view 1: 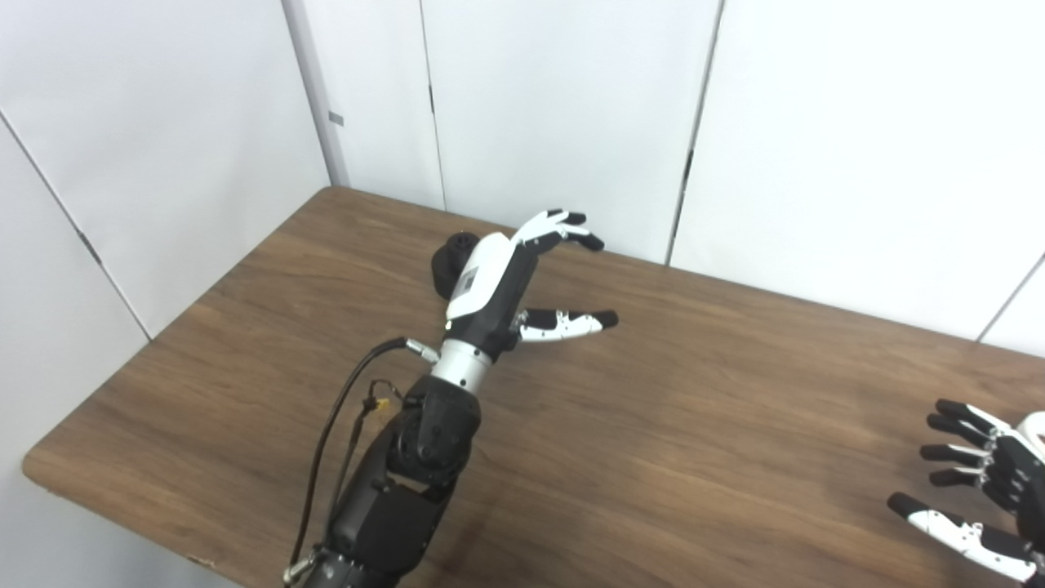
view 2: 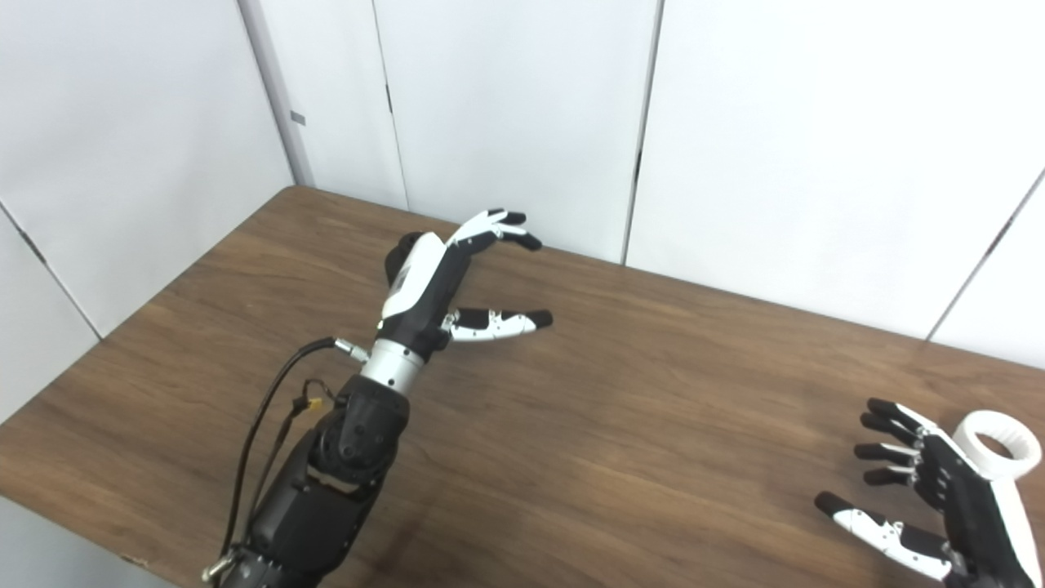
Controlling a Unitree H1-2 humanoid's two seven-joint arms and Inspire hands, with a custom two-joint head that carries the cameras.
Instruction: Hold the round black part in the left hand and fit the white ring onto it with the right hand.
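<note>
The round black part (view 1: 449, 260) rests on the table (view 1: 694, 392) near its far left, mostly hidden behind my left hand (view 1: 522, 278). That hand hovers open just to the right of the part, fingers spread and pointing right, holding nothing. The white ring (view 2: 998, 443) lies flat on the table at the far right; in the left eye view only its edge (view 1: 1033, 426) shows. My right hand (view 2: 922, 482) is open at the bottom right, fingers spread toward the left, just in front of the ring and not touching it.
The brown wooden table runs up to white wall panels (view 1: 555, 106) behind it. Its left edge (view 1: 163, 335) and rounded near-left corner lie close to my left arm (view 1: 408, 465). A black cable (view 1: 335, 433) hangs beside that arm.
</note>
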